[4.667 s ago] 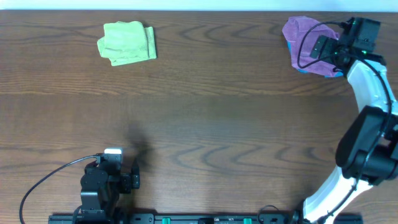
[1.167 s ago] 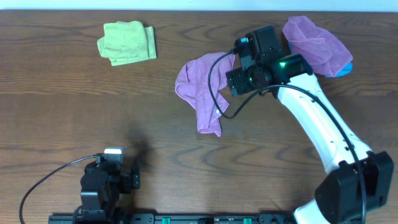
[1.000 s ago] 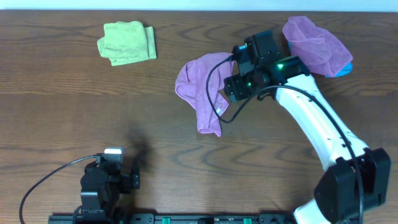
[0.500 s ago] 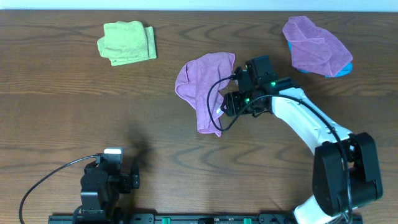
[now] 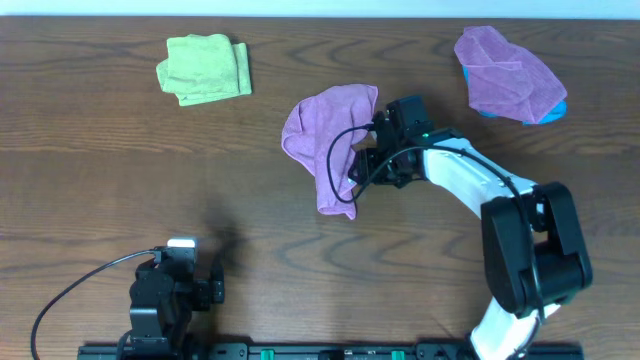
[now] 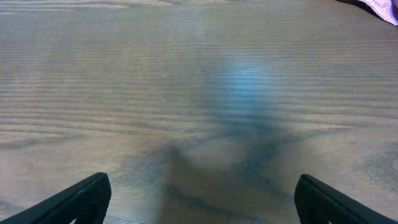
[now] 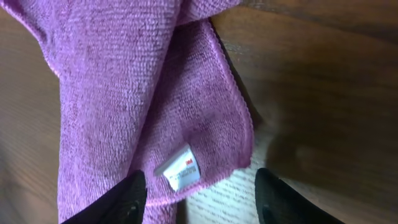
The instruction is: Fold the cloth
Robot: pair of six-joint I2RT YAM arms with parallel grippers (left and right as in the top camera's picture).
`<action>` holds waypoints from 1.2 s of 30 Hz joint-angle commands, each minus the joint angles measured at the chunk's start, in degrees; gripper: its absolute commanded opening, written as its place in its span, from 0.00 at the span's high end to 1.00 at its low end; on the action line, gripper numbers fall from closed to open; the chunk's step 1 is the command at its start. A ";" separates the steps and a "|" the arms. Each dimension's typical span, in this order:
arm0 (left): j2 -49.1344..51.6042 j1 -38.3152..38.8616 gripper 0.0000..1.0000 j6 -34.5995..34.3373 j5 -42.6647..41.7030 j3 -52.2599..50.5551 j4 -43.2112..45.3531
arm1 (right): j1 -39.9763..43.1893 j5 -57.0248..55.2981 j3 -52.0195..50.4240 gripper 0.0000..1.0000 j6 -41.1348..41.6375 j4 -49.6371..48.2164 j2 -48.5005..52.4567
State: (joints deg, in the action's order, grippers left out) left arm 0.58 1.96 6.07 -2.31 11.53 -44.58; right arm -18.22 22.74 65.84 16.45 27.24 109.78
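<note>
A purple cloth (image 5: pixel 325 140) lies crumpled in the middle of the table, with a long flap hanging toward the front. In the right wrist view the cloth (image 7: pixel 124 81) fills the upper left, and its white tag (image 7: pixel 179 169) lies at its lower edge. My right gripper (image 5: pixel 364 166) is open at the cloth's right edge, its fingers (image 7: pixel 202 196) either side of the tag and holding nothing. My left gripper (image 5: pixel 212 291) rests at the front left, far from the cloth. It is open and empty (image 6: pixel 199 199) over bare wood.
A folded green cloth (image 5: pixel 205 68) lies at the back left. A second purple cloth (image 5: pixel 508 70) lies over a blue item (image 5: pixel 556 108) at the back right. The table is dark wood.
My right arm brought the purple cloth from the back-right pile to the middle, let it go, and moved down to its right edge. The left arm has not moved.
</note>
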 commanded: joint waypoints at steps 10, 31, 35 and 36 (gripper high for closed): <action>-0.37 -0.22 0.05 0.81 1.44 -1.27 -1.49 | 0.39 0.98 -0.07 0.99 1.05 -4.57 4.09; -0.37 -0.15 0.05 -12.17 -36.65 -1.29 16.68 | 9.55 -22.27 1.68 0.99 -7.65 9.11 -15.39; -0.31 -0.15 0.05 -22.05 -36.06 -1.31 18.71 | 10.51 -26.71 1.68 0.99 -8.87 10.03 -15.39; -0.22 -0.11 0.05 -22.82 -36.06 -1.31 19.02 | 10.62 -27.96 1.68 0.99 -8.87 9.92 -15.39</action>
State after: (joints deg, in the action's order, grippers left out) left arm 0.58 1.98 -10.15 -36.25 10.22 -26.22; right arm -8.29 -0.67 66.89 9.34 37.10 94.87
